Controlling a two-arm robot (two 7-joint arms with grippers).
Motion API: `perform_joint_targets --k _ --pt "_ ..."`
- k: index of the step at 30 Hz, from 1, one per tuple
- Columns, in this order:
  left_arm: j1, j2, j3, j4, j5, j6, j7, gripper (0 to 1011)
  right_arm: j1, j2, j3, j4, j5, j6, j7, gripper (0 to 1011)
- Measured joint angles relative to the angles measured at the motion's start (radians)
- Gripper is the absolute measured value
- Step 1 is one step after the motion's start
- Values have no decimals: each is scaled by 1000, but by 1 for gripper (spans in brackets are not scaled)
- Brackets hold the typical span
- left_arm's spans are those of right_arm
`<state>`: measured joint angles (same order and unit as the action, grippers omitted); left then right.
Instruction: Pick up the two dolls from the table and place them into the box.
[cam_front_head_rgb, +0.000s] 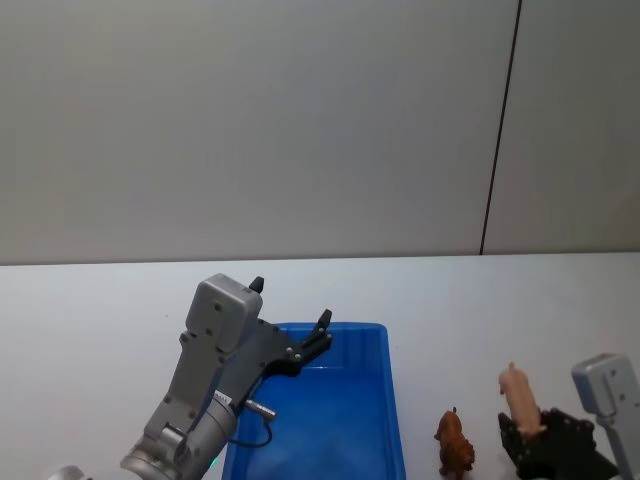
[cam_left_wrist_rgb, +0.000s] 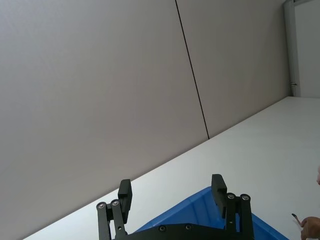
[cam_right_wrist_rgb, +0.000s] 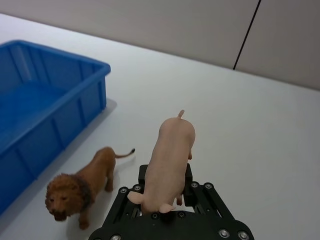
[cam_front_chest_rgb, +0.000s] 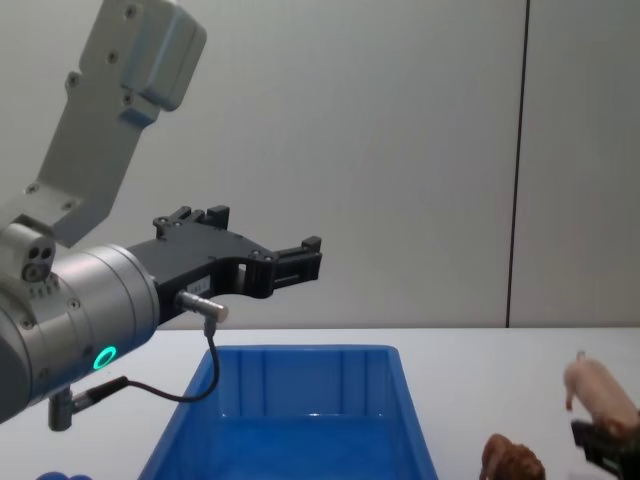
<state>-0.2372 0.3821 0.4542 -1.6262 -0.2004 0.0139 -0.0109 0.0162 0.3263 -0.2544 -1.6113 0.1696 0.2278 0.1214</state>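
Pig doll (cam_right_wrist_rgb: 175, 140) gripped in right hand (cam_right_wrist_rgb: 166, 175) | blue box (cam_right_wrist_rgb: 60, 65) lies to its left, lion doll (cam_right_wrist_rgb: 85, 180) standing between on bench (cam_front_head_rgb: 100, 300) | left hand (cam_left_wrist_rgb: 171, 186) wide above box.

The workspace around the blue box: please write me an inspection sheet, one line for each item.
Surface: white table, flat, no spills seen.
Job's things: blue box, no doll seen inside; pink pig doll held tail end up; brown lion doll standing on the table between the box and the pig.
Clutter: something small and blue at the chest view's lower left edge, too cut off to identify.
Grippers: left gripper open, raised above the box; right gripper shut on the pig.
Cables: black cable looping under the left wrist, above the box.
Surroundings: plain grey wall with one dark vertical seam.
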Motion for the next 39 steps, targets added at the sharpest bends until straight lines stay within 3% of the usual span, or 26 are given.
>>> perform_joint_targets --k 5,15,28,39 --pt "0 0 0 0 0 0 0 1003 14 4 5 -20 -10 -14 27 350" --pt "0 0 0 0 0 0 0 1003 88 -11 8 -18 -20 -16 142 350" --pt "0 0 0 0 0 0 0 1003 229 -83 -27 87 -27 61 321 350" --pt "0 0 0 0 0 0 0 1003 304 -141 -71 174 -44 85 420 350"
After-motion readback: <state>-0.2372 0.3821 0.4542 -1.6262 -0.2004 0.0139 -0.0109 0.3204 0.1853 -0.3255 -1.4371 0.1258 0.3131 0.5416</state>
